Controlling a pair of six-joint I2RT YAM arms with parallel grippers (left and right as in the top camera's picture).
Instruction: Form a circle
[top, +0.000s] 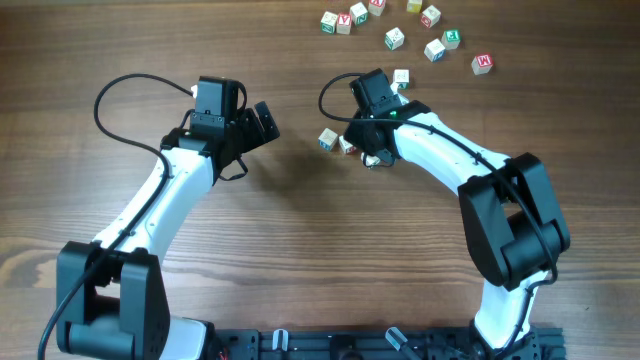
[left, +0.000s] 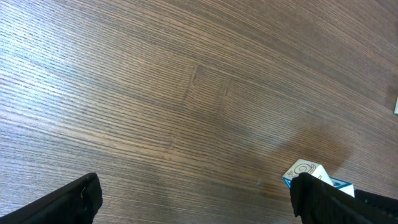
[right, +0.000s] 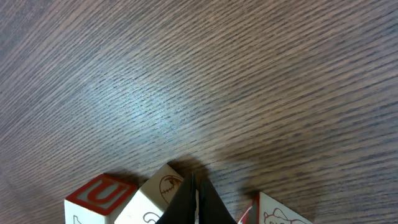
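1. Overhead, the brown wood-grain table (top: 300, 240) fills the whole frame, with both arm bases at its near edge.
2. The white-and-black right arm (top: 450, 160) rises from the lower right, folds at a bulky black elbow and reaches up and left toward the table's middle, its wrist tipped downward.
3. The matching left arm (top: 170, 190) slants from the lower left up and to the right, almost straight, its wrist aimed toward the centre.
4. The left gripper (top: 258, 125) has its jaws spread wide with nothing between them.
5. The right gripper (right: 194, 186) has its black fingers pressed together into one narrow point. It grips nothing, and its tip sits low among the cubes.
6. A loose scatter of small letter cubes (top: 395, 38) lies along the far edge, from the middle to right of centre, well apart from both grippers.
7. The circle (top: 330, 138), a tight clump of tiny white wooden alphabet cubes with coloured faces, sits near the table's middle, against the right gripper's tip. Its long axis runs left to right, dipping slightly rightward, more a short row than a ring.
8. A red U face (right: 99, 194) ends the clump in the right wrist view.
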